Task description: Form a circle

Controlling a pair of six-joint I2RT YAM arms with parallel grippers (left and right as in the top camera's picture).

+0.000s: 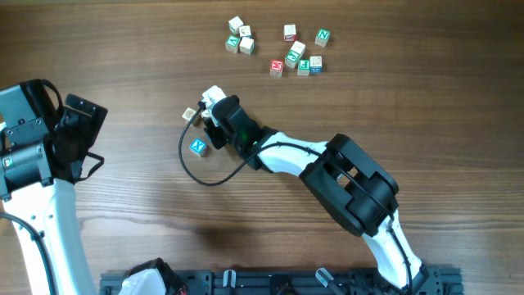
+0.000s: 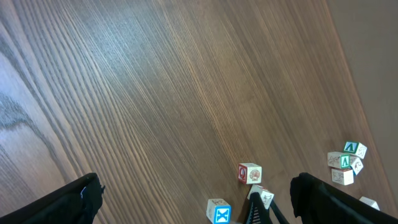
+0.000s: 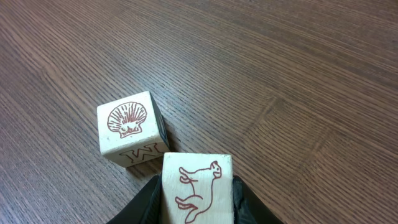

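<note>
My right gripper (image 1: 215, 106) is shut on a pale cube (image 3: 198, 186) with a red animal drawn on it, pinched on both sides by the black fingers (image 3: 245, 199). Just ahead and to the left of it a tan cube with a red shell picture (image 3: 130, 134) sits on the wood, close to the held cube. A blue-faced X cube (image 1: 198, 147) lies a little nearer the front edge, and shows again in the left wrist view as the X cube (image 2: 218, 213). Over the table's left side my left gripper (image 1: 84, 135) hangs open with nothing in it.
Two loose clusters of letter cubes lie at the back: one group (image 1: 240, 37) and a larger one (image 1: 296, 54). The right arm's black cable (image 1: 196, 176) loops over the table beside the blue cube. The left arm's white body (image 1: 49, 221) stands at the front left.
</note>
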